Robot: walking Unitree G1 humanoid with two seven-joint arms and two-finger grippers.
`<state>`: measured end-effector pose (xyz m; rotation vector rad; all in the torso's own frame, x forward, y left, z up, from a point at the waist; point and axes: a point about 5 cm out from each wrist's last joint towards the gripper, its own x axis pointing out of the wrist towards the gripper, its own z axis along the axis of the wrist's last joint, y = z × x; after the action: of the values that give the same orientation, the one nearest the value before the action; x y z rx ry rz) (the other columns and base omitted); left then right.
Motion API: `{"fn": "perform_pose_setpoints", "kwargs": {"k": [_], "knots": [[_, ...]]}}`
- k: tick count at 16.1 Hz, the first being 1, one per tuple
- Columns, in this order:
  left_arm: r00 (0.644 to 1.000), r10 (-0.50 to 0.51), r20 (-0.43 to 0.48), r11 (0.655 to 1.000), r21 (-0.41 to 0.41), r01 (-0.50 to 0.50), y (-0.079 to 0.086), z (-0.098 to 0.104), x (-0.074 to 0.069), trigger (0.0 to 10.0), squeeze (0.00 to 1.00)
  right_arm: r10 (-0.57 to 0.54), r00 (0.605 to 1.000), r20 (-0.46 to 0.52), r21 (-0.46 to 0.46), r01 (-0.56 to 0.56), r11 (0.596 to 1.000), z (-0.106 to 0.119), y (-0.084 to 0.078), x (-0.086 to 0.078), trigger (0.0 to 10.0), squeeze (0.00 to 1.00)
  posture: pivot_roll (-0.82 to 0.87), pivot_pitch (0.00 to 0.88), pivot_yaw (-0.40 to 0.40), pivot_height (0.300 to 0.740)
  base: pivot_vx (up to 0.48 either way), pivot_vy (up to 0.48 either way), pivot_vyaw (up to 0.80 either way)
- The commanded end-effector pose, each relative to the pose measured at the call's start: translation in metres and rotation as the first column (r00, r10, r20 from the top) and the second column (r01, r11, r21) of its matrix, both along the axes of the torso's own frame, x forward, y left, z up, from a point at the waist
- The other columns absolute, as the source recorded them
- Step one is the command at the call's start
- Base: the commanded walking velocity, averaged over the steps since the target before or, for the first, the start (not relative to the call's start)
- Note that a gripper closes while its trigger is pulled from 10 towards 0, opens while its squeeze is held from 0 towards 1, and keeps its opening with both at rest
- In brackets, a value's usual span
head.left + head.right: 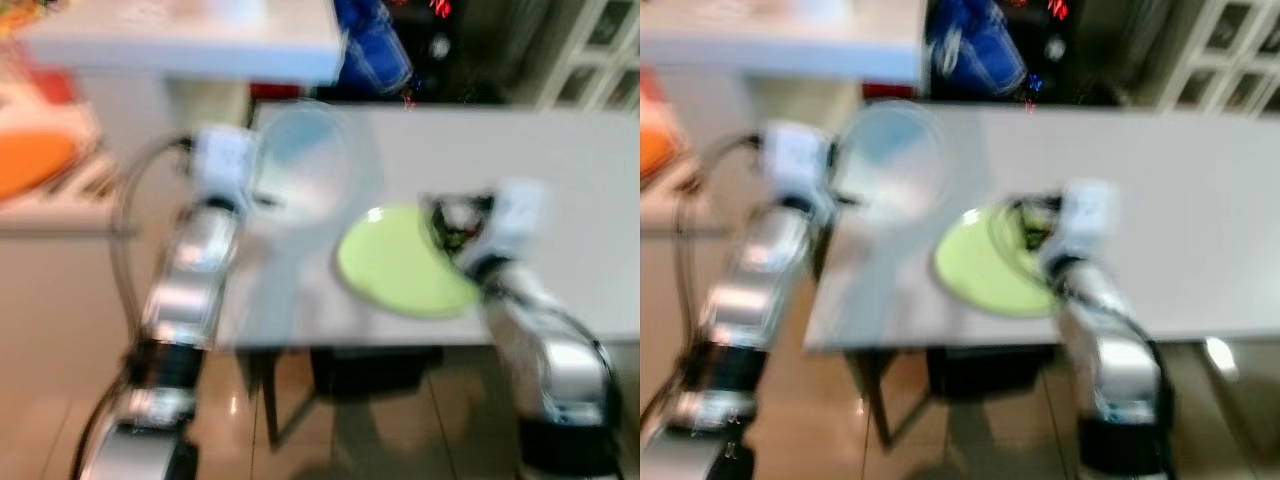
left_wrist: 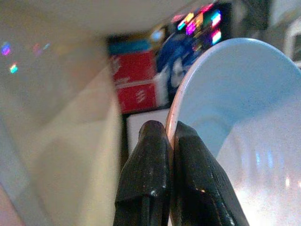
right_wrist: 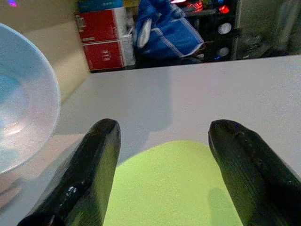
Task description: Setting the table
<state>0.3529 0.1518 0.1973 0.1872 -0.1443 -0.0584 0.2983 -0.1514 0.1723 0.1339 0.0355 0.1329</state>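
We see the left gripper clamped on the rim of the pale blue bowl, which it holds at the far left corner of the grey tabletop. The right gripper, fingers apart, hovers just over the green plate, which lies directly below and ahead of it. The bowl sits beside that plate, so we judge the left arm's next move to be lowering the bowl.
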Motion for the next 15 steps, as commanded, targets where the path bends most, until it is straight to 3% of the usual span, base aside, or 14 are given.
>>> {"fn": "perform_pose_setpoints", "kwargs": {"k": [1, 5, 9, 15], "knots": [[0.996, -0.071, 0.052, 0.997, 0.004, 0.071, -0.021, 0.012, 0.001, 10.0, 0.00, -0.044, 0.999, 0.009, 0.010, 0.044, 0.999, 0.005, -0.015, -0.001, 10.0, 0.00, -0.04, 0.000, -0.033, 0.740, 0.409, 0.000, 0.00], [0.995, -0.098, 0.030, 0.995, 0.024, 0.097, -0.025, 0.010, 0.001, 10.0, 0.00, -0.013, 1.000, -0.026, 0.017, 0.013, 1.000, -0.001, -0.017, -0.001, 10.0, 0.00, -0.02, 0.000, -0.038, 0.740, 0.409, 0.000, 0.00], [1.000, -0.022, -0.016, 0.998, 0.057, 0.023, -0.013, 0.008, 0.009, 10.0, 0.00, 0.040, 0.998, -0.041, 0.001, -0.040, 0.999, 0.000, -0.018, -0.005, 10.0, 0.00, -0.04, 0.000, -0.035, 0.740, 0.000, 0.000, 0.00], [0.993, -0.033, -0.116, 0.999, -0.019, 0.031, -0.017, 0.006, 0.024, 10.0, 0.00, 0.145, 0.986, -0.077, -0.041, -0.148, 0.988, -0.002, -0.015, -0.011, 10.0, 0.00, -0.03, 0.000, -0.028, 0.740, 0.000, 0.000, 0.00]]}}
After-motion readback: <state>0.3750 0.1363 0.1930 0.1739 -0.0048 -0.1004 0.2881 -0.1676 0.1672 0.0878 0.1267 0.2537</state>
